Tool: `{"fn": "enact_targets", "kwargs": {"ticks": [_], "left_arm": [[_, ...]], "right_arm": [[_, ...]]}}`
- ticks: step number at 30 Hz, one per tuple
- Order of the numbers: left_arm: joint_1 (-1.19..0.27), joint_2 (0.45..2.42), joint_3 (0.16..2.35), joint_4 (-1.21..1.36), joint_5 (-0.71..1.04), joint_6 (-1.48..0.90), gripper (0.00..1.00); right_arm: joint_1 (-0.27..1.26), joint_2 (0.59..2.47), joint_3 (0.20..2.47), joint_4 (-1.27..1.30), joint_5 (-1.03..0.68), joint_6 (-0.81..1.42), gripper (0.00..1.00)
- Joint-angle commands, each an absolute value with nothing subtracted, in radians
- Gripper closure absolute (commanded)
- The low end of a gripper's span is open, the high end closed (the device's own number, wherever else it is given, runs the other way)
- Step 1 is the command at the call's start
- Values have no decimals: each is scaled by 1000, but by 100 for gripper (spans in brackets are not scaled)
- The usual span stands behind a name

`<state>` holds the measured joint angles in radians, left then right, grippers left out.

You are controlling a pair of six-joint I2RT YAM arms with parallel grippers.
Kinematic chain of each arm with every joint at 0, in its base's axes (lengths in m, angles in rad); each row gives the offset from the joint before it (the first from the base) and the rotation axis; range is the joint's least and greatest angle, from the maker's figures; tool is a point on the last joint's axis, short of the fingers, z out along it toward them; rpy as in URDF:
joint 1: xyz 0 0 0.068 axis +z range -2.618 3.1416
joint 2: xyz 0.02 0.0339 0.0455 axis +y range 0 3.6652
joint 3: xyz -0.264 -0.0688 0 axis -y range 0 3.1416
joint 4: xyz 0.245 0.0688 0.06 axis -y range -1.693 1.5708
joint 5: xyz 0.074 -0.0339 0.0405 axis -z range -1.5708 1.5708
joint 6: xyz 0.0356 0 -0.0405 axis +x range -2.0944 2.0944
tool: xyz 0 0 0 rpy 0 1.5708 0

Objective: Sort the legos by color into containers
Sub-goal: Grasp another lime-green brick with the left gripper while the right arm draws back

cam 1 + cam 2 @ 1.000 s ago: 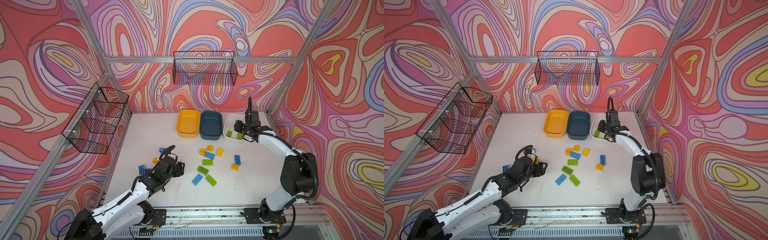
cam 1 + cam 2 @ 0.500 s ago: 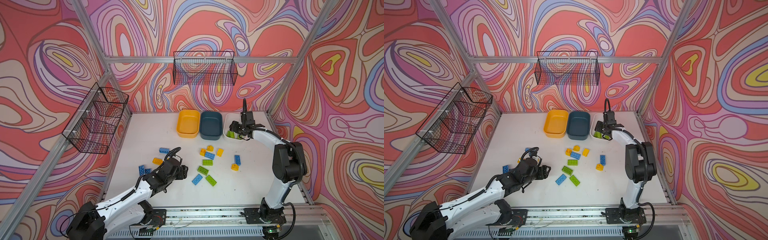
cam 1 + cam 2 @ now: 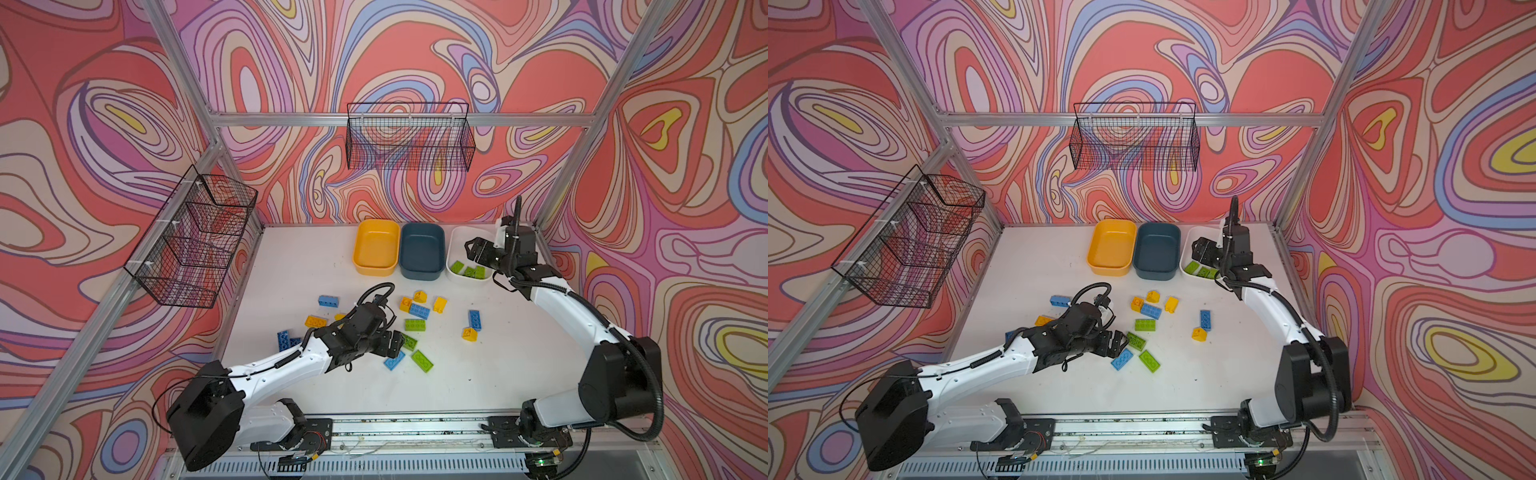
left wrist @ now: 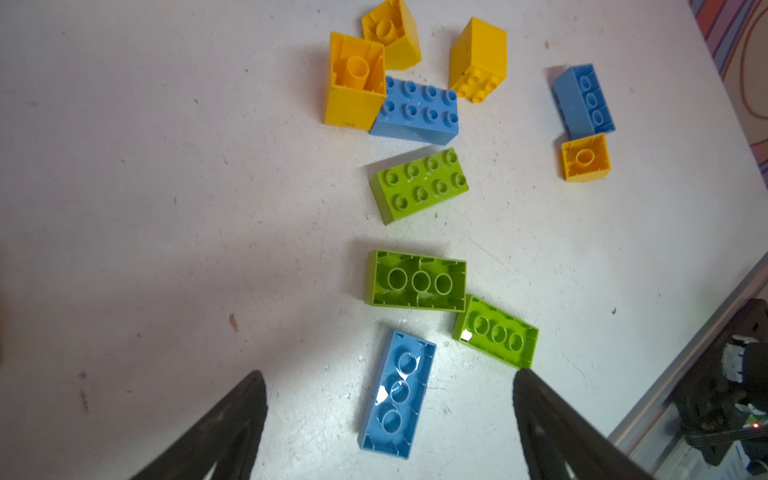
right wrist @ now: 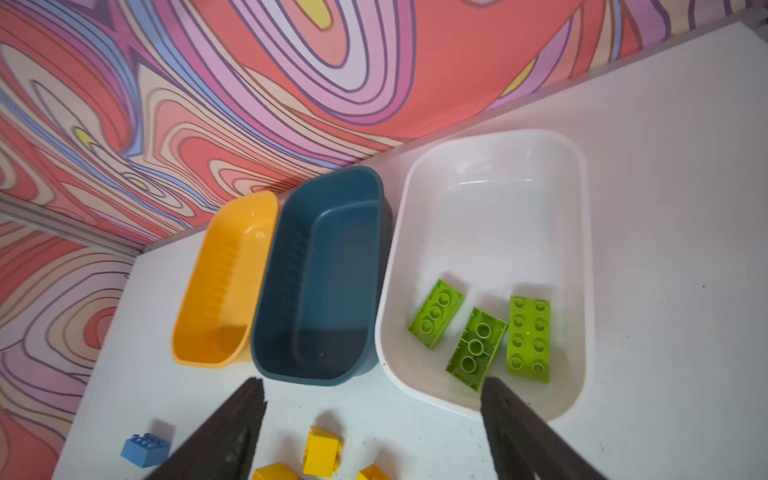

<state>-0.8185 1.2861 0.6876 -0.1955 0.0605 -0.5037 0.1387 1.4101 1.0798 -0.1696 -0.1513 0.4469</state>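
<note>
Nearest the base rail, the left tool [image 4: 388, 374] hangs low over the worktop [image 3: 498, 374], jaws wide apart and empty. In the left wrist view an upturned blue brick [image 4: 397, 390] lies lengthwise between its fingers, but we judge the tool is heading for the green bricks past it. The blue brick's long sides face the pads, which suits a clamp across the narrow width. Just beyond lie two upturned green bricks [image 4: 415, 282], corner to corner, then a studs-up green brick [image 4: 422, 185]. Farther out, yellow legos [image 4: 355, 83] crowd against a studs-up blue one [image 4: 415, 110], which is likely awkward to grasp cleanly. At the back wall the containers stand side by side. The yellow tub [image 5: 224, 282] and teal tub [image 5: 324, 249] are both empty, and the white tub [image 5: 490, 158] holds three sorted green bricks [image 5: 478, 343]; we take it as the green bin. The right tool [image 5: 372, 381] hovers by the white tub's near rim, jaws spread, carrying nothing. Most of the sorting remains.
</note>
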Motion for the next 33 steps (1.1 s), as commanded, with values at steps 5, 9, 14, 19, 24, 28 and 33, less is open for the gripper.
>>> {"fn": "enact_targets", "kwargs": {"ticks": [5, 9, 14, 19, 24, 28, 33], "left_arm": [[-886, 1429, 798, -258, 34, -430, 2], [-904, 1515, 857, -295, 12, -416, 2], [-909, 1615, 921, -316, 6, -406, 6], [-923, 1709, 995, -368, -30, -387, 11], [-936, 1769, 1042, -398, -65, -382, 13], [-938, 1791, 1060, -408, -94, -389, 17], [-937, 1808, 1077, -418, -115, -393, 26]], "right_arm": [[135, 1222, 920, -118, -252, 471, 12], [135, 1158, 879, -139, -268, 465, 12], [135, 1104, 847, -156, -274, 453, 12], [135, 1081, 822, -160, -269, 441, 13], [135, 1077, 807, -162, -261, 437, 14], [135, 1075, 798, -160, -262, 435, 14], [135, 1080, 795, -156, -268, 433, 14]]}}
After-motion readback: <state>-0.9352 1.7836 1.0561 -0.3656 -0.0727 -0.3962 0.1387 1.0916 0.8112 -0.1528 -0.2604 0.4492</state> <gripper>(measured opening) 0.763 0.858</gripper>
